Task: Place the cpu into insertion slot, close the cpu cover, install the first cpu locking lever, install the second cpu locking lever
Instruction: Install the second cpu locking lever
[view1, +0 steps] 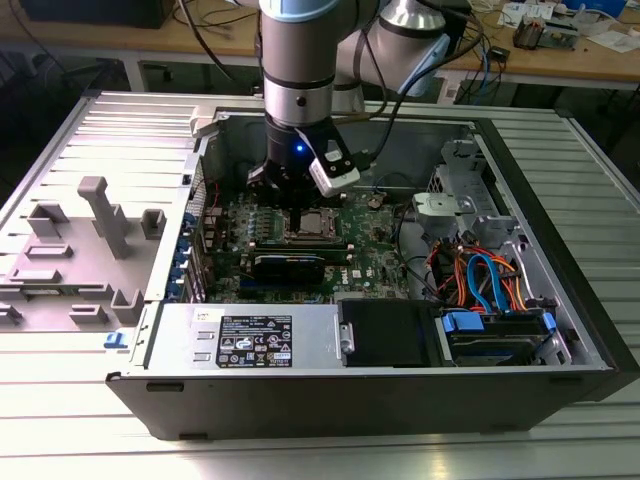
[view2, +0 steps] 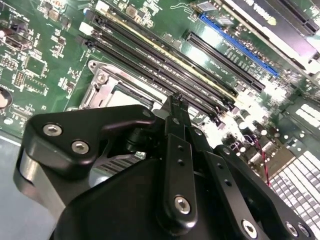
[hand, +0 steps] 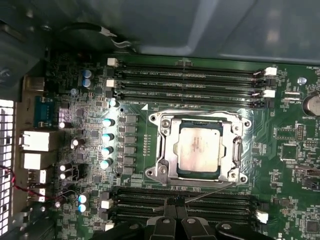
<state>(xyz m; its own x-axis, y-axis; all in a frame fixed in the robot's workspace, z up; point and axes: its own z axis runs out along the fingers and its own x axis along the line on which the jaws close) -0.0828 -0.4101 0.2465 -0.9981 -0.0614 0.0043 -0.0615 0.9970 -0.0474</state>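
Sitting in the insertion slot (hand: 200, 150), the cpu (hand: 199, 149) lies under the closed cpu cover (hand: 167, 150); lever locking seems unfinished. The gripper (hand: 172, 216), fingers clenched together, hovers beside the slot.

I see even overhead light in the exterior view, with a bright sheen on the ribbed table (view1: 90, 400). The first wrist view shows glare on the cpu (hand: 199, 149) and capacitor tops, with dim corners. In the second wrist view, the gripper (view2: 176, 100) body is near and soft; highlights blow out beyond.
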